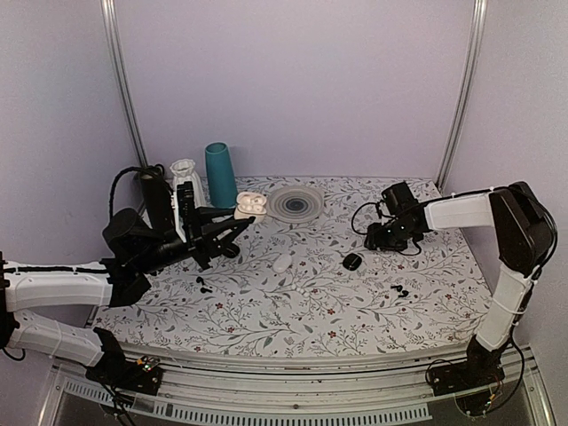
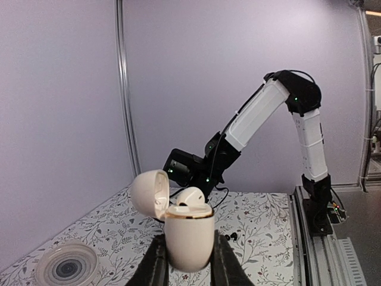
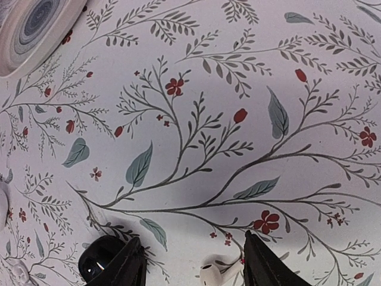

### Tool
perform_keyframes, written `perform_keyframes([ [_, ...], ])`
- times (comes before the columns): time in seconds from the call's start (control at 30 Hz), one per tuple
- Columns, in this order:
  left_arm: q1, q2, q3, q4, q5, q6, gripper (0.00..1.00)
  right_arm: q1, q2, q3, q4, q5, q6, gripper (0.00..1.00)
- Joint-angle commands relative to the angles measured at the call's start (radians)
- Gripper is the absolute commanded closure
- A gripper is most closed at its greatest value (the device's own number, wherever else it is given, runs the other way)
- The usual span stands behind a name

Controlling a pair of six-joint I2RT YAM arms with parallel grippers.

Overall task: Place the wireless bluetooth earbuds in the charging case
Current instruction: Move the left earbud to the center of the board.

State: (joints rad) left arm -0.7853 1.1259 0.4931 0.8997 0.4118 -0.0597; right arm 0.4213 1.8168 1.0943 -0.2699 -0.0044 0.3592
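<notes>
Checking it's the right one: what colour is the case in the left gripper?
Glossy white charging case, thin gold rim; best in left wrist view.

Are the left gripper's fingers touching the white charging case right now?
Touching. The left wrist view shows both left fingers pressed against opposite sides of the open charging case, with no gap.

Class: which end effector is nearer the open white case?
Left. The left end effector grips the case between its fingers; the right end effector is well away to the right, low beside an earbud.
</notes>
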Motion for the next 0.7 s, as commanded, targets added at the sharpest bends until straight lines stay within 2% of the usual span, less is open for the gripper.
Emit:
perform_keyframes([
  [0.0,-0.006,-0.015,0.027,0.002,-0.005,0.001,1.0,-0.016,0.056,0.032,0.023,-0.095,-0.061,0.43],
  [0.33,-0.005,-0.016,0.028,-0.002,-0.008,-0.002,1.0,-0.017,0.041,-0.032,-0.028,-0.114,-0.003,0.43],
  [0.67,-0.005,0.009,0.036,0.01,-0.004,-0.003,1.0,0.016,-0.087,-0.155,-0.04,-0.113,0.102,0.43],
])
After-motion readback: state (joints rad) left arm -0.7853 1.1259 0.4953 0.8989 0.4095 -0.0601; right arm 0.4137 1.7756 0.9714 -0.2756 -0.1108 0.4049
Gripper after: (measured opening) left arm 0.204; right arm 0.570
